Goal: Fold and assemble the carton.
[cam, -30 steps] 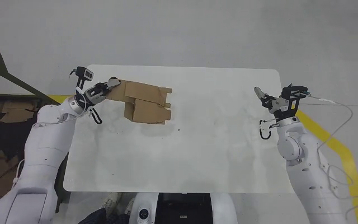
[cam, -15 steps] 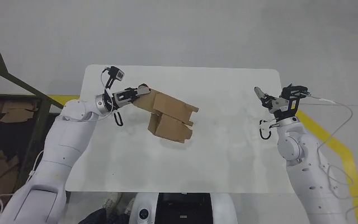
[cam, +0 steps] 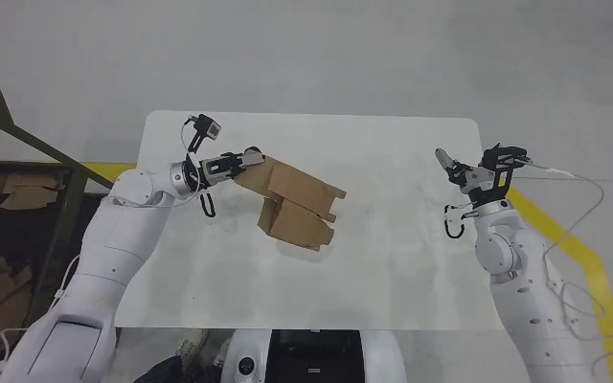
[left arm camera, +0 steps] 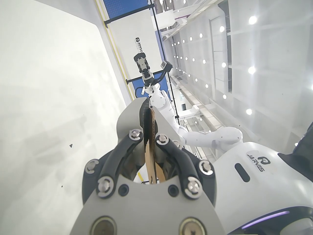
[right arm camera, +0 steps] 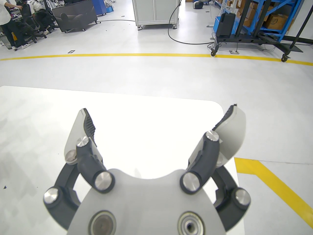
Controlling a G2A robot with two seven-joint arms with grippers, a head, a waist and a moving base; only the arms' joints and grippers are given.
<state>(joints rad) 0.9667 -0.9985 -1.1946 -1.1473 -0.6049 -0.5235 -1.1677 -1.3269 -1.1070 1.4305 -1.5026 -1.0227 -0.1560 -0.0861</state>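
Jaws of the left gripper [left arm camera: 146, 110] pinch the flat carton [cam: 297, 199] by one edge over the table's [cam: 402, 278] left half. The right gripper [right arm camera: 159, 121] hangs spread. Such an edge pinch may let the cardboard slip or buckle.

The left arm [cam: 126, 205] extends inward, jaws pinched tight (right arm [cam: 499, 245] off aside, jaws spread).
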